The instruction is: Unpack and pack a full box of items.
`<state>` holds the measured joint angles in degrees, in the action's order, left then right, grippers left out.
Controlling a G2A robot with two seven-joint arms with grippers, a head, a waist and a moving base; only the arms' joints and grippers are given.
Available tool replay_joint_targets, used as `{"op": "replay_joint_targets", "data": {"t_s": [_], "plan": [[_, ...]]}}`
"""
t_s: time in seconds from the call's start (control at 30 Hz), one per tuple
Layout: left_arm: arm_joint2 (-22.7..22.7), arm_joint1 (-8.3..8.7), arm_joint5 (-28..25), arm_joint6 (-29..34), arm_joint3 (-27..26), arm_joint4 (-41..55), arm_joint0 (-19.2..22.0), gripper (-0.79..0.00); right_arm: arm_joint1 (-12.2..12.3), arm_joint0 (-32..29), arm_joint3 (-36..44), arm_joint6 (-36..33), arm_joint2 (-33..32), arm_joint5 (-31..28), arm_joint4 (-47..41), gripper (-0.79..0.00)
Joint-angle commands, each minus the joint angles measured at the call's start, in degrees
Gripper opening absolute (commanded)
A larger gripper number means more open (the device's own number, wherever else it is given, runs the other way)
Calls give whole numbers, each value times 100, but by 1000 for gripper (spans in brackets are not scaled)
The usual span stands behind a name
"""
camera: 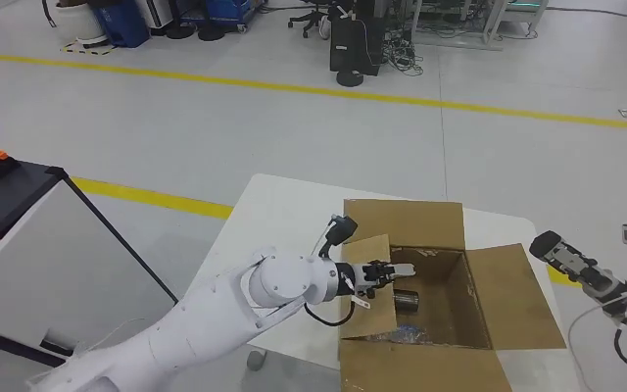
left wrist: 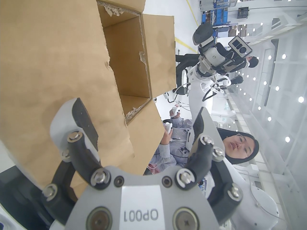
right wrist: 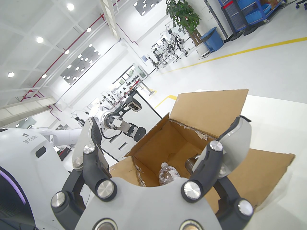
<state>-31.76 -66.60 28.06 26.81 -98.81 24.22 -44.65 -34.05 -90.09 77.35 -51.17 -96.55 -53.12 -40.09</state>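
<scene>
The likeliest trouble is the raised side flap of the brown cardboard box (camera: 402, 223). It leans inward beside the left gripper (camera: 392, 270), so a reach downward could snag it and drag or tip the box across the white surface (camera: 284, 216). That gripper is spread wide and holds nothing. The flap's edge lies between its fingers (left wrist: 81, 120), at the box's open mouth. Inside the box lie a clear plastic water bottle (right wrist: 166, 174) and a dark metal cylinder (right wrist: 190, 162), both below and just beyond the left gripper. The right gripper (right wrist: 165, 120), also wide open and empty, hangs well apart, out past the opposite flap.
</scene>
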Motion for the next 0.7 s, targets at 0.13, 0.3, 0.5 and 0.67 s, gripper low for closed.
{"op": "replay_joint_targets", "data": {"t_s": [0.13, 0.3, 0.5, 0.67], "plan": [[106, -145, 36, 3, 401, 20, 15, 0, 0, 0, 0, 0, 0, 0, 0, 0], [121, -228, 245, -110, 569, -74, 21, 0, 0, 0, 0, 0, 0, 0, 0, 0], [69, -292, 228, -47, 579, -113, -21, 0, -38, -83, -27, 330, -331, 247, -404, 0], [17, -319, 229, 23, 524, -235, -61, 0, -57, -56, -621, 497, -608, 699, -603, 0]]}}
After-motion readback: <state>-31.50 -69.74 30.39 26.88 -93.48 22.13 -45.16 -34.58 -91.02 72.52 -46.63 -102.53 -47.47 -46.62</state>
